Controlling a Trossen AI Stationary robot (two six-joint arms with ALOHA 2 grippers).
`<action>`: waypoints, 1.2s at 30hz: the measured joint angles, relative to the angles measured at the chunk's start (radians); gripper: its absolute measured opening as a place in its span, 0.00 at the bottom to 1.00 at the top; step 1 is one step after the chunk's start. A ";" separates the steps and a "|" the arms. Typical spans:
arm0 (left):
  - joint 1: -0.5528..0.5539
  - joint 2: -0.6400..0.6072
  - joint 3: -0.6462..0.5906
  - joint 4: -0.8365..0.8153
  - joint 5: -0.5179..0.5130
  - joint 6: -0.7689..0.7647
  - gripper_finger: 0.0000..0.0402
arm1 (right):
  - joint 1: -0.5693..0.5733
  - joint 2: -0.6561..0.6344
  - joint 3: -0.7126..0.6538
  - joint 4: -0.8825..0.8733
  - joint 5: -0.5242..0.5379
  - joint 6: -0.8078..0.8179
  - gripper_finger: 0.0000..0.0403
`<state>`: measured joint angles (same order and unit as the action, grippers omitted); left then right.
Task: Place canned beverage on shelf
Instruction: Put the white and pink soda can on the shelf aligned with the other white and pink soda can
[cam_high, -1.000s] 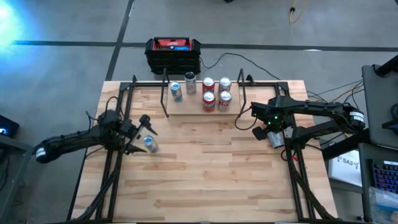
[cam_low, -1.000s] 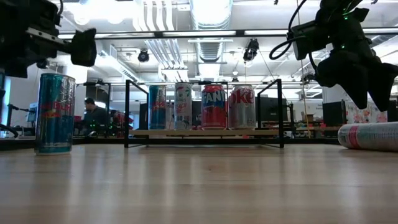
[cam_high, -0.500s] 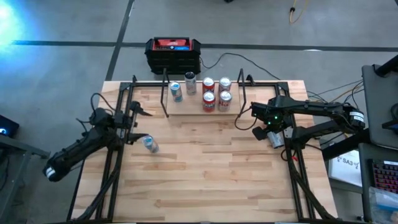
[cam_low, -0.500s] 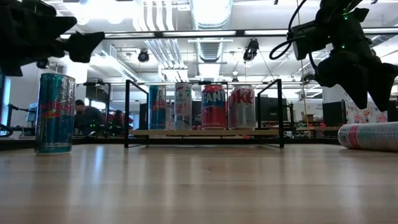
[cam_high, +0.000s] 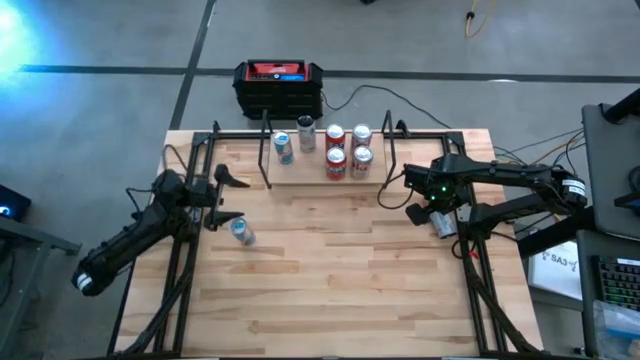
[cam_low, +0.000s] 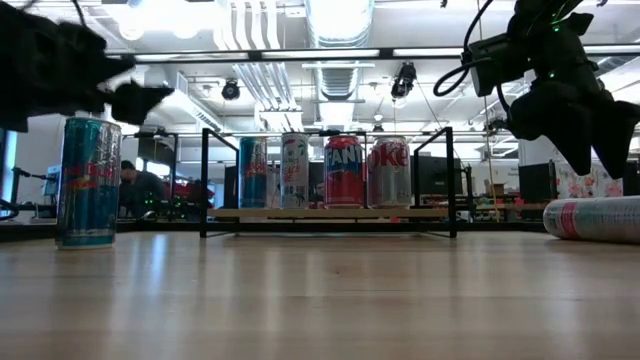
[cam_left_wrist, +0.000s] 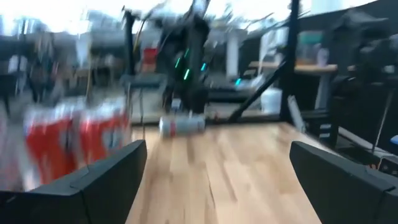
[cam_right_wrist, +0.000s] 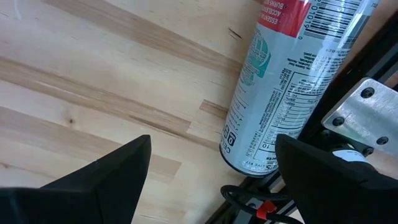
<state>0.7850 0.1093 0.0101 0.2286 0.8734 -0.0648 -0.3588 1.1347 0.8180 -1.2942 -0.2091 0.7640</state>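
Note:
A tall blue can (cam_high: 241, 232) stands upright on the table's left part, and also shows in the low view (cam_low: 88, 180). My left gripper (cam_high: 240, 200) hovers open just beyond it toward the far edge and touches nothing. The shelf (cam_high: 325, 170), a light-wood plank with black rod uprights, sits at the far middle and carries several upright cans (cam_low: 343, 172). A white-and-red can (cam_right_wrist: 280, 81) lies on its side near the table's right edge (cam_high: 443, 222). My right gripper (cam_high: 428, 210) hangs open above it, without contact.
A black-and-red box (cam_high: 278, 85) stands on the floor beyond the table's far edge. Black frame rails (cam_high: 480, 290) run along both sides of the table. The lying can rests beside the right rail (cam_right_wrist: 348, 118). People show in the room behind (cam_low: 135, 185).
My left gripper has drawn back from the blue can toward the table's far edge and turned toward the right, still open. Its arm has swung toward the near left. The blue can has stayed upright in place.

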 joint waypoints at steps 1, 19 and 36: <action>0.016 0.000 0.000 -0.044 0.000 0.000 0.95 | 0.000 0.000 0.000 0.000 0.000 0.002 0.81; 0.306 -0.007 0.000 -0.098 0.000 0.000 0.95 | 0.001 0.000 0.000 -0.010 0.000 0.006 0.81; 0.306 -0.005 -0.001 -0.096 0.000 0.000 0.95 | -0.097 0.172 -0.001 -0.110 0.045 0.043 0.81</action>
<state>1.0912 0.1040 0.0093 0.1322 0.8730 -0.0650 -0.4562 1.3070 0.8165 -1.4040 -0.1641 0.8071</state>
